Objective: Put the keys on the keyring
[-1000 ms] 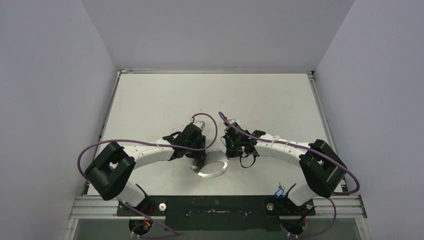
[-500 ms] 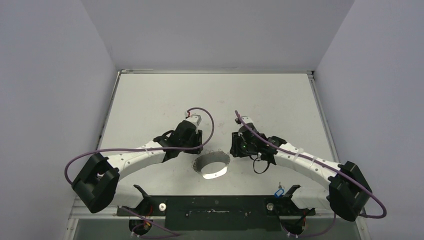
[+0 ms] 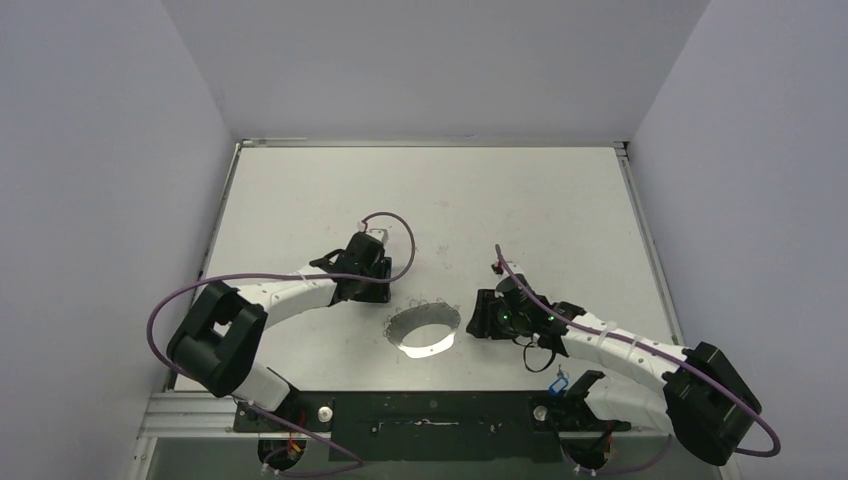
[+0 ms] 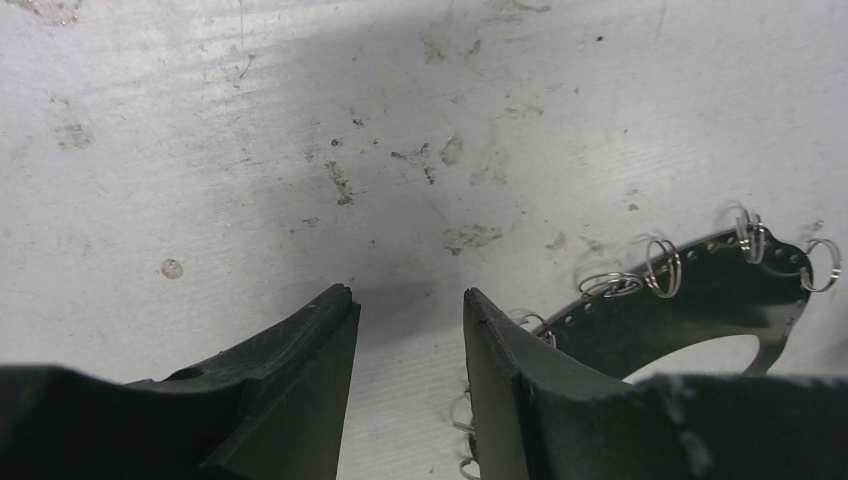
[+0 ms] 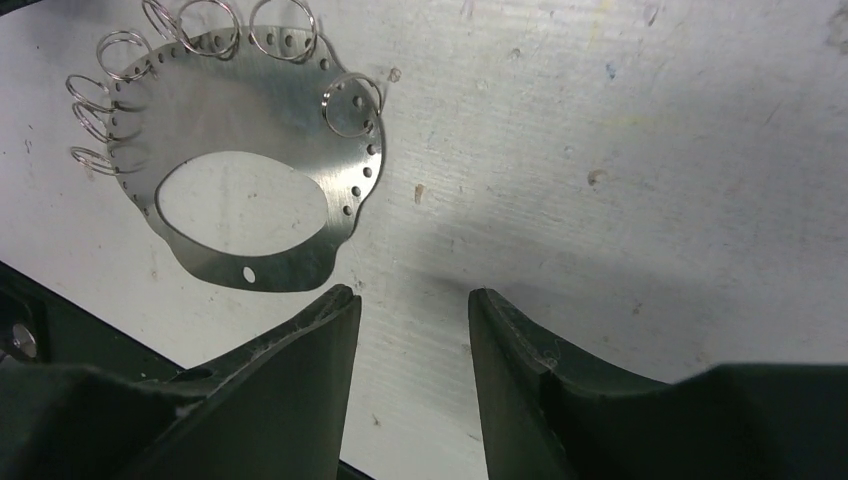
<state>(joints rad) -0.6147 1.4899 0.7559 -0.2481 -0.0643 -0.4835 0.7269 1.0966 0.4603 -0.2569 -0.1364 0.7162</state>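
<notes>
The keyring is a flat, shiny metal ring plate with small wire loops along its far rim. It lies flat on the table between the two arms. My left gripper is just beyond its left edge, open and empty, with the keyring at the right of that view. My right gripper is to the right of the ring, open and empty, with the keyring at the upper left. A tiny blue-tagged thing, seemingly one of the keys, sits by the right arm's base.
The white table is scuffed and bounded by grey walls on three sides. A black mounting bar runs along the near edge. Purple cables loop off both wrists.
Both grippers have drawn away from above the keyring, the left to the left, the right down and right. The right gripper went from shut to open. The ring now lies uncovered.
</notes>
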